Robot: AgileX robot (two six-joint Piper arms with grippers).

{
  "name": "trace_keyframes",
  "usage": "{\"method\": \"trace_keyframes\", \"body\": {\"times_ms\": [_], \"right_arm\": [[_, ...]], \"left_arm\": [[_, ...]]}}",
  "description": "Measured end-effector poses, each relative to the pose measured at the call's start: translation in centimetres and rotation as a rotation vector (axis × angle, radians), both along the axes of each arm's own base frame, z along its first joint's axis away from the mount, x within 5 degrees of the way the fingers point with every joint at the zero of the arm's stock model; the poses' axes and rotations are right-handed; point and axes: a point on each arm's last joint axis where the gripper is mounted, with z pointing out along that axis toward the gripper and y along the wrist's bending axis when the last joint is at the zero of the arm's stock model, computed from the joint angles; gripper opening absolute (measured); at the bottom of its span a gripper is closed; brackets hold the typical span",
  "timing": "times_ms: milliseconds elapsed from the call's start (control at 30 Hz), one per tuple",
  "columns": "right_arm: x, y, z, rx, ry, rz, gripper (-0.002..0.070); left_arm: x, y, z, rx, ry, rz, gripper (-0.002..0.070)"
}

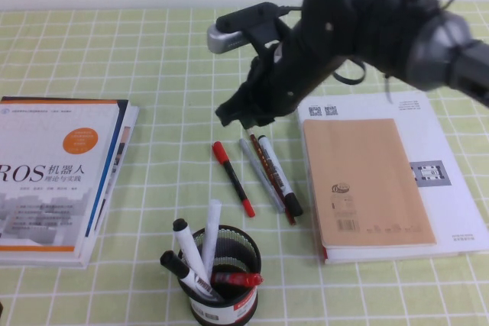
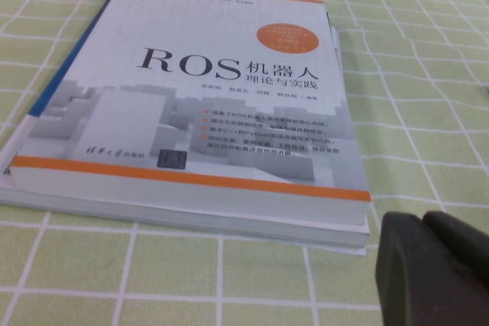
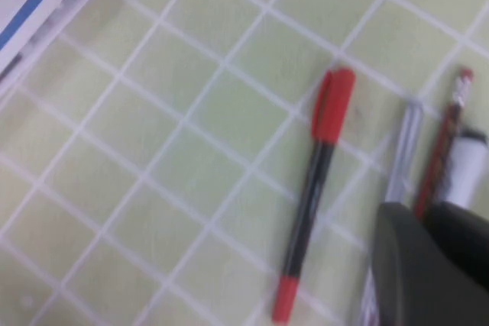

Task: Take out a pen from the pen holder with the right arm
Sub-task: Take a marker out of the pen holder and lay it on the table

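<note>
— Where is your right claw?
— My right claw (image 1: 243, 118) hangs mid-frame in the high view. It is over the top ends of a red pen (image 1: 233, 177), a grey pen (image 1: 258, 172) and a marker (image 1: 280, 179), all lying flat. Its fingers are pressed together, pinching nothing.
— And the holder?
— The holder (image 1: 226, 309) stands at bottom centre, well apart from that claw, with four pens (image 1: 189, 250) leaning inside. Only the high view shows it. My right wrist sees just the flat ones, close up.
— Your left claw?
— My left claw (image 2: 425, 223) shows only in its own wrist view. Its fingers are together, just beside the book (image 2: 206, 112). The high view adds a notebook (image 1: 367, 185) at right.
</note>
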Motion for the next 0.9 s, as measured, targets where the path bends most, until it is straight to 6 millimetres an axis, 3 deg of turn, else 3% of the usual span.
{"method": "trace_keyframes", "body": {"times_ms": [500, 700, 900], "right_arm": [[-13.4, -9.9, 3.6, 0.05, -0.075, -0.043, -0.0011], [-18.2, -13.5, 3.3, 0.104, -0.132, -0.063, -0.0012], [-21.9, -15.9, 2.6, 0.086, -0.076, -0.048, -0.0012]], "left_arm": [[0.0, 0.0, 0.0, 0.0, 0.0, 0.0, -0.0008], [0.0, 0.0, 0.0, 0.0, 0.0, 0.0, -0.0008], [0.0, 0.0, 0.0, 0.0, 0.0, 0.0, -0.0008]]}}
